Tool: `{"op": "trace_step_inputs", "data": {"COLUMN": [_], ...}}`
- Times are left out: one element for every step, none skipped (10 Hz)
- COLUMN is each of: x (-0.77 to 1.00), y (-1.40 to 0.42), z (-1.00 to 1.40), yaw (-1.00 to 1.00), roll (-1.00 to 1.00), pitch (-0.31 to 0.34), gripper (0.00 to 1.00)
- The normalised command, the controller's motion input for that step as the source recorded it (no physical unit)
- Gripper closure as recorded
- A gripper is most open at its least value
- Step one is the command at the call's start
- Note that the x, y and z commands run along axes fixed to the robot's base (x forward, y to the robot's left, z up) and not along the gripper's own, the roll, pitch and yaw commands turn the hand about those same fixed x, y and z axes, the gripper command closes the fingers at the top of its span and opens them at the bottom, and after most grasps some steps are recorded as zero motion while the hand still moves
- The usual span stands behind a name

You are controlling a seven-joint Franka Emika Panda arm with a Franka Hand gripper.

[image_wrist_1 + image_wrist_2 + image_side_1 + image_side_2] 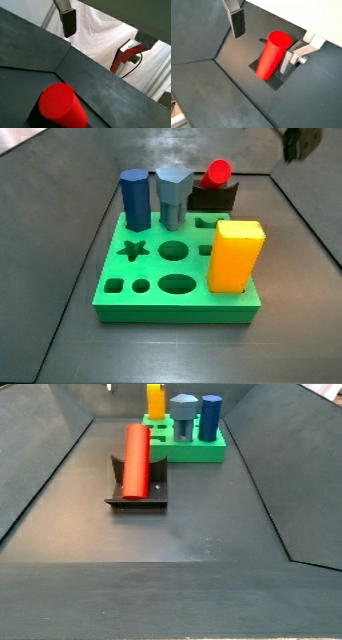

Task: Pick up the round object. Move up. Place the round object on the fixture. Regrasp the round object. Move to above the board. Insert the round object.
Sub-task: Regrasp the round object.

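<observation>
Red peg resting on the fixture, gripper clear of it.

The red peg [135, 461] leans tilted in the fixture [138, 492], its lower end in the notched cradle; both wrist views show it too [272, 54], and nothing grips it. In a side view the fixture [214, 197] sits just behind the green board [174, 278], towards the floor's far edge. On the board stand a blue peg [135, 200], a grey-blue peg [173, 196] and a yellow-orange block [237, 255]; open holes show on its top. The gripper [264, 27] hangs above the peg with its fingers [237, 22] spread wide, holding nothing; one dark pad shows at one side and the silver plate [298, 52] at the other, just beside the peg.
</observation>
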Motion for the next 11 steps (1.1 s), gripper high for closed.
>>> {"op": "trace_step_inputs", "data": {"x": [0.11,0.13,0.14,0.15,0.16,0.15,0.12,0.11,0.1,0.09,0.0], "y": [0.02,0.02,0.01,0.0,-0.01,-0.01,-0.01,-0.02,-0.02,-0.02,0.0], "z": [-1.0,-1.0,-1.0,-1.0,-1.0,-0.89,-0.68,-0.52,-0.37,-0.17,0.0], "yaw": [0.19,0.17,0.15,0.13,0.09,0.08,0.05,0.03,0.02,0.01,0.0], "roll": [0.08,0.09,0.09,0.09,0.09,0.09,0.09,0.09,0.08,0.08,0.0], "pitch": [0.033,-0.009,-0.036,-0.054,-0.066,-0.066,-0.054,-0.047,-0.04,-0.026,0.0], "gripper": [0.0,0.0,0.0,0.0,0.0,0.0,0.0,0.0,0.0,0.0,1.0]}}
